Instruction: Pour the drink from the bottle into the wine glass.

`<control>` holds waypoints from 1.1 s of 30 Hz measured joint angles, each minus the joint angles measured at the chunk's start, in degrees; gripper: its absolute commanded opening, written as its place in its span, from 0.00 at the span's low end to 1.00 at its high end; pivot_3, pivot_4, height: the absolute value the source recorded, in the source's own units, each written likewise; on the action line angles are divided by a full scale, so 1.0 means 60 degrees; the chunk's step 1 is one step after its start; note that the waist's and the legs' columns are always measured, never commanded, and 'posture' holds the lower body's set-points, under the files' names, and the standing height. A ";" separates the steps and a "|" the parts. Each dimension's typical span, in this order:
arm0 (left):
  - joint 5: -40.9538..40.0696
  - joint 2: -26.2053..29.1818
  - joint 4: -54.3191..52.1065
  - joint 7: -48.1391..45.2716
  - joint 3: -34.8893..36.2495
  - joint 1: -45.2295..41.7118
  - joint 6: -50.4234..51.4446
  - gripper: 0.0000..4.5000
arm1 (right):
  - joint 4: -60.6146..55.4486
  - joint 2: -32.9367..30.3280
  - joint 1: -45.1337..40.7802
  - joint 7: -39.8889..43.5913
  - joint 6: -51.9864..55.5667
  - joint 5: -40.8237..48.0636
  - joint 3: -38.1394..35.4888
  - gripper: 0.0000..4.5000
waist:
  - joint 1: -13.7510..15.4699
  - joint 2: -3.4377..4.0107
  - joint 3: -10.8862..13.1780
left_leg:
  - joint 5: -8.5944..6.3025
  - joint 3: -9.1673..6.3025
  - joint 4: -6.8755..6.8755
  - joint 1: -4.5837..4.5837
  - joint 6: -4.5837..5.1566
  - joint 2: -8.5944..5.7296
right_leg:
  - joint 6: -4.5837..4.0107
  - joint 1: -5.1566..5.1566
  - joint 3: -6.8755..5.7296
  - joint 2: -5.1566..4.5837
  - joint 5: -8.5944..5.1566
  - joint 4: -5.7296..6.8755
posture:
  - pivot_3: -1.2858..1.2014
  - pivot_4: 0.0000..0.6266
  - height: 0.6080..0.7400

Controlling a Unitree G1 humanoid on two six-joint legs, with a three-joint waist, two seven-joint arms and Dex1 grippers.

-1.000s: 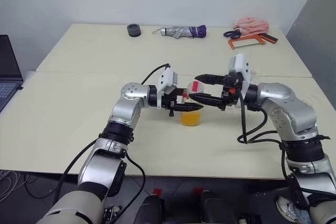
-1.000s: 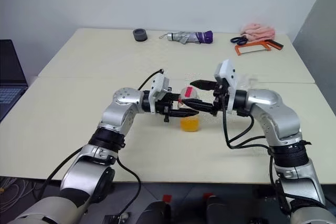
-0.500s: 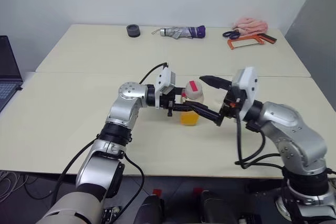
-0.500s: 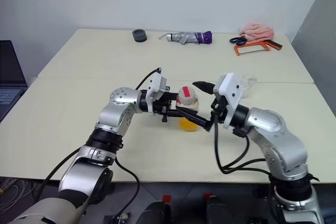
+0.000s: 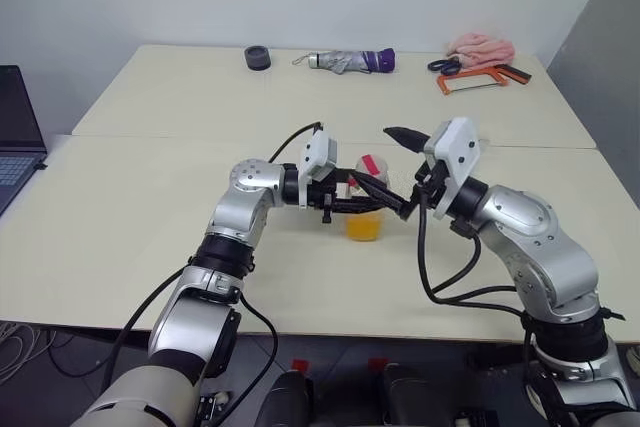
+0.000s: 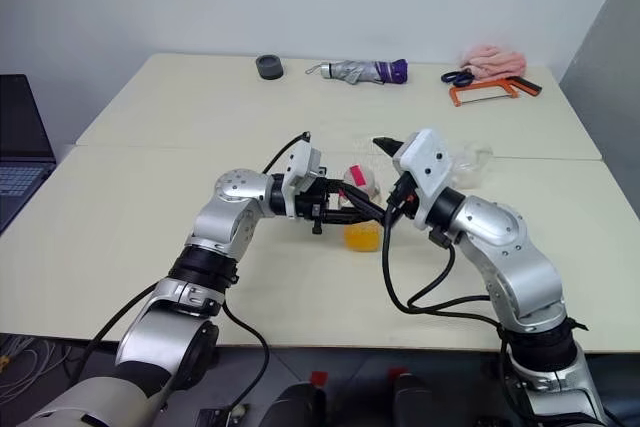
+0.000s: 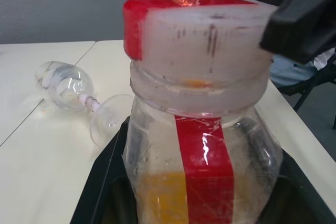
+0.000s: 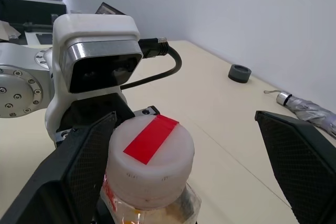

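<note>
Bottle (image 5: 366, 197) upright, cap (image 8: 152, 153) still on, held mid-table by L gripper (image 5: 352, 205), clamped on its body. R gripper (image 8: 184, 145) wide open, fingers either side of cap, gripping nothing. Glass (image 7: 79, 95) lies on its side nearby. Step: uncapping. Next: R closes on cap, twists; glass needs righting

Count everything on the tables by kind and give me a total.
Bottle: 1
Wine glass: 1
Dark tape roll: 1
Folded umbrella: 1
Pink cloth: 1
Scissors: 1
Orange hacksaw: 1
Laptop: 1
Total: 8
</note>
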 measured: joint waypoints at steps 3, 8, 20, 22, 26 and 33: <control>0.0003 0.0025 0.0001 -0.0002 0.0000 0.0000 -0.0002 0.41 | -0.0172 -0.0145 0.0153 0.0106 0.0204 0.0317 -0.0260 1.00 | 0.0001 0.0000 0.0000 | 0.0000 0.0002 0.0000 0.0000 0.0000 -0.0001 | 0.0000 0.0000 0.0001 0.0000 0.0000 0.0000 | 0.52 0.24 1.00; 0.0003 0.0025 0.0001 -0.0015 0.0000 0.0001 -0.0015 0.41 | -0.0269 -0.0253 0.0187 0.0124 0.0566 0.0769 -0.0460 1.00 | 0.0001 0.0000 0.0000 | 0.0000 0.0002 -0.0001 0.0001 0.0000 0.0000 | 0.0000 0.0000 0.0000 0.0003 0.0000 0.0000 | 0.52 0.24 1.00; 0.0002 0.0059 0.0000 -0.0039 0.0000 0.0002 -0.0029 0.41 | -0.0516 -0.0605 0.0300 0.0165 0.1022 0.1337 -0.0739 1.00 | 0.0001 0.0000 0.0000 | 0.0000 0.0001 0.0000 0.0000 0.0000 -0.0001 | 0.0000 0.0000 0.0000 0.0003 0.0000 0.0000 | 0.52 0.24 1.00; 0.0002 0.0059 -0.0001 -0.0039 0.0000 0.0002 -0.0029 0.41 | -0.0516 -0.0639 0.0313 0.0174 0.1023 0.1420 -0.0770 1.00 | 0.0002 0.0000 0.0000 | 0.0000 0.0001 0.0000 0.0000 0.0000 -0.0001 | 0.0000 0.0000 0.0000 0.0003 0.0000 0.0000 | 0.52 0.24 1.00; 0.0002 0.0059 -0.0001 -0.0033 0.0000 0.0002 -0.0029 0.41 | -0.0516 -0.0703 0.0362 0.0185 0.1025 0.1511 -0.0851 1.00 | 0.0002 0.0000 0.0000 | 0.0000 0.0002 0.0000 0.0000 0.0000 -0.0001 | 0.0000 0.0000 0.0001 0.0003 0.0000 0.0000 | 0.52 0.24 1.00; 0.0002 0.0059 -0.0001 -0.0033 0.0000 0.0002 -0.0028 0.41 | -0.0516 -0.0863 0.0417 0.0214 0.1025 0.1651 -0.0969 1.00 | 0.0002 0.0000 0.0000 | 0.0000 0.0001 0.0000 0.0000 0.0000 -0.0001 | 0.0000 0.0000 0.0000 0.0003 0.0000 0.0000 | 0.52 0.24 1.00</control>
